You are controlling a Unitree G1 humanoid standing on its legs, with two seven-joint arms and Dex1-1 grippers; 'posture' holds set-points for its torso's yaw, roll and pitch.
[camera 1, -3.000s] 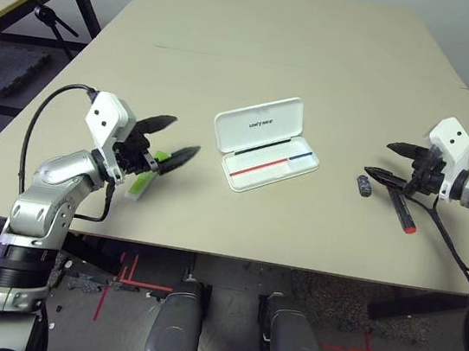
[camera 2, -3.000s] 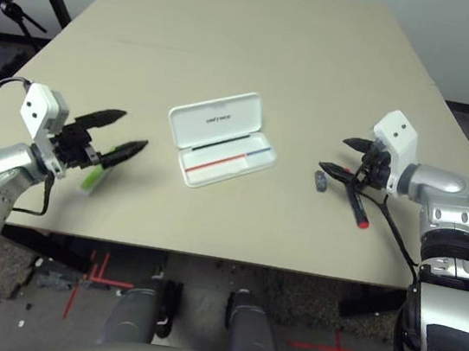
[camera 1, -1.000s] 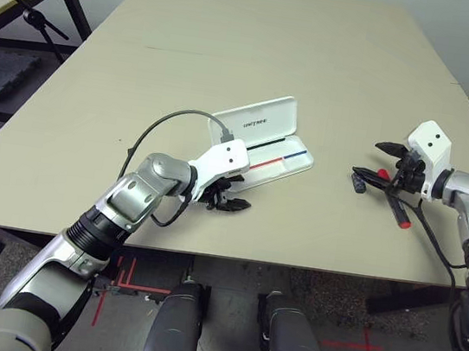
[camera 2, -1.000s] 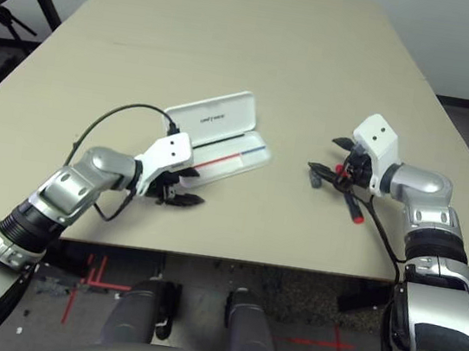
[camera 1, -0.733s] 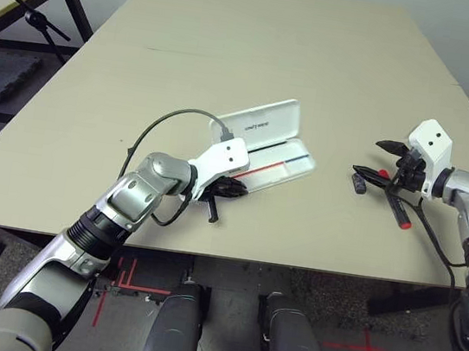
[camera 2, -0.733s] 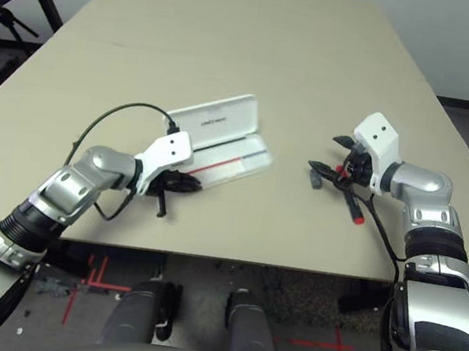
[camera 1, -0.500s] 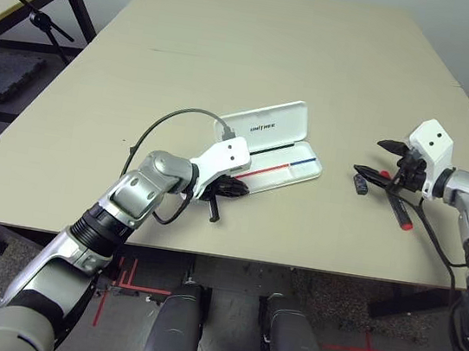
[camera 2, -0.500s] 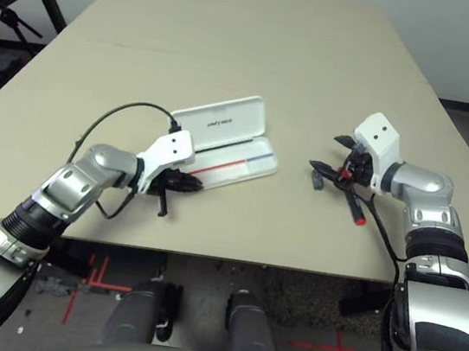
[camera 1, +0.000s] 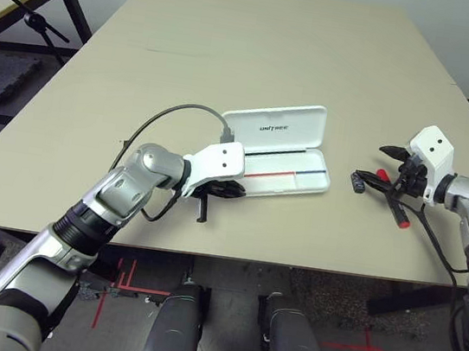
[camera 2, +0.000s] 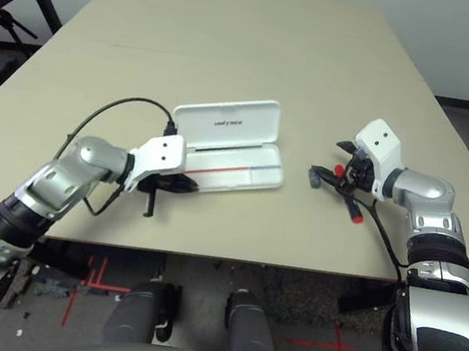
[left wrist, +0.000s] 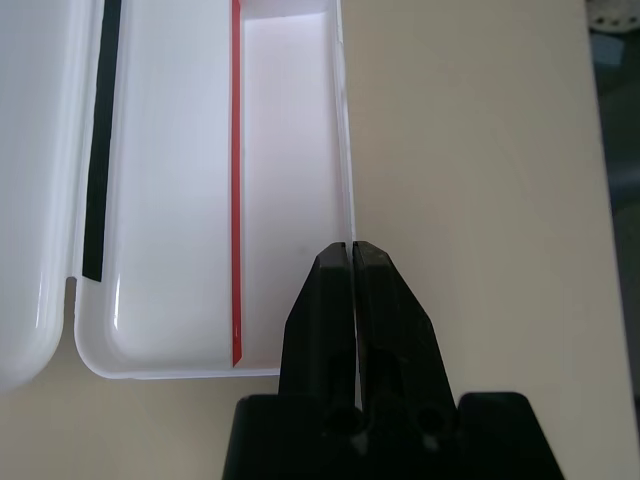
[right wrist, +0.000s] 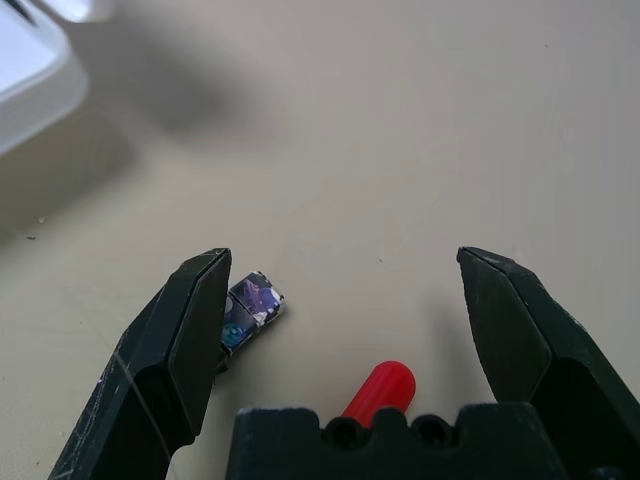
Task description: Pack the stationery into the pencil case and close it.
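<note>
- Pencil case (camera 1: 277, 151), seen from the head camera, lies open near the middle of the table (camera 1: 235, 45), its lid up and lettered, a thin red and blue line along the tray's divider. The left gripper (camera 1: 215, 192) sits at the tray's near left corner with its jaws pinching the front wall. The right gripper (camera 1: 376, 165) is spread wide, well right of the case, over the red-capped marker (camera 1: 397, 212) and the small dark block (camera 1: 357, 182).
- Left wrist view: the closed fingers (left wrist: 350, 300) meet at the tray's front wall (left wrist: 345, 150); a red-edged divider runs inside.
- Right wrist view: the wide-apart fingers (right wrist: 195, 330) flank the marker's red cap (right wrist: 382, 388); the block (right wrist: 250, 305) lies just beside one finger.
</note>
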